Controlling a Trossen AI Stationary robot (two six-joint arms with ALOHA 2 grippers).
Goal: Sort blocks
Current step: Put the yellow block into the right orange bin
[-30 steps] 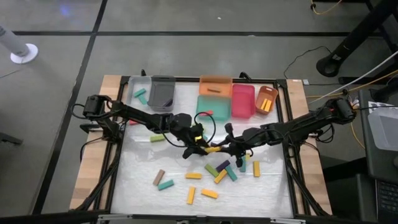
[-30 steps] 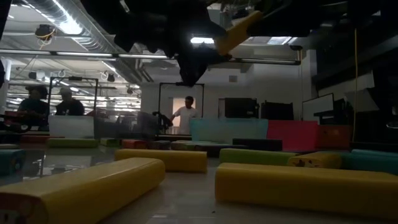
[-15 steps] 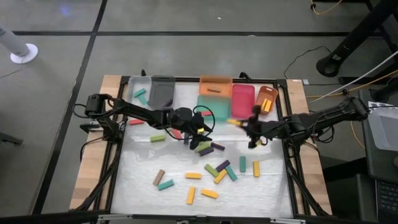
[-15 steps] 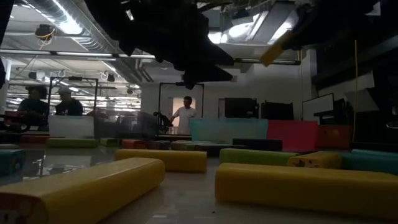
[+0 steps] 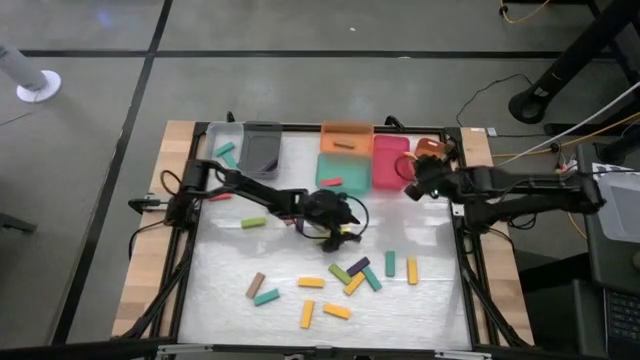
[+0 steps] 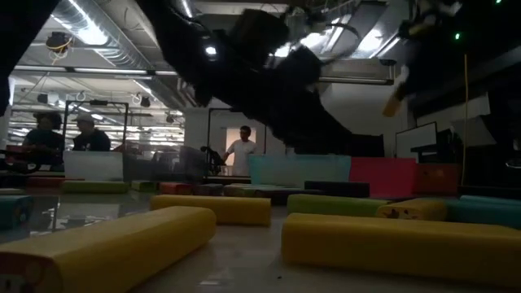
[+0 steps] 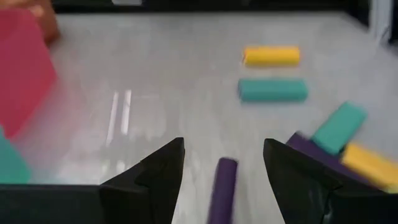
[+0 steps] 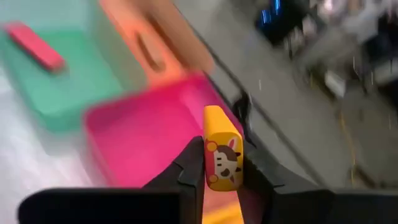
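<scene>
The right gripper [image 8: 222, 163] is holding a yellow block [image 8: 222, 148] upright in closed jaws, hanging over the pink bin [image 5: 390, 160] near the far right of the table [image 5: 230, 262]. The left gripper [image 7: 222, 163] is hovering at mid-table with jaws spread wide and empty, a purple block [image 7: 222, 186] lying between them.

Risks, as I judge them: the yellow block is pinched low, so it could pivot or slip before release. It is also sitting close to the border between the pink bin and the orange bin [image 5: 429, 160], so a drop now might land in the wrong one. The left jaws might nudge the purple block aside when closing.

The right wrist view is showing the grip and a printed picture on the yellow block; the high view is hiding both. The high view is showing the other loose blocks [image 5: 340, 283] scattered across the near half of the table.
</scene>
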